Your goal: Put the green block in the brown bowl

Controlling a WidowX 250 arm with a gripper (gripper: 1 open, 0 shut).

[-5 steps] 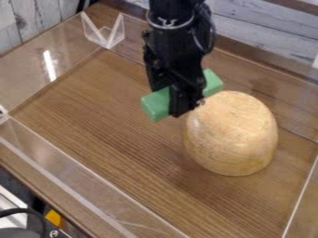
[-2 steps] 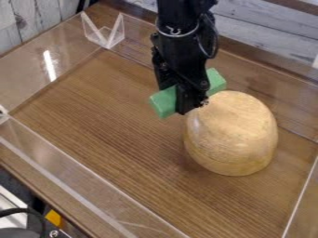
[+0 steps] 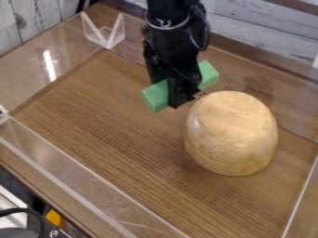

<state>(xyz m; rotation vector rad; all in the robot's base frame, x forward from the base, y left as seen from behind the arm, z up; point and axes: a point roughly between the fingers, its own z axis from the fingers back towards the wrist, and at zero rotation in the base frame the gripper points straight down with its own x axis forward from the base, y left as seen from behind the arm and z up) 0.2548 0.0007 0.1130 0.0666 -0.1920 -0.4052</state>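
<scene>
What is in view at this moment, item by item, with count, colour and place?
green block: one, bright green, held in the gripper above the tray floor, just left of the bowl.
brown bowl: one, light tan wood, dome side up, right of centre on the tray.
wooden tray: one, brown grain floor with clear walls, fills most of the view.
clear bent plastic piece: one, transparent, far corner of the tray.
gripper: one, black, pointing down, closed on the green block.

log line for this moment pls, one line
gripper: jaws shut on green block | block: off the table, left of brown bowl | bowl: dome side up | placed: no
</scene>
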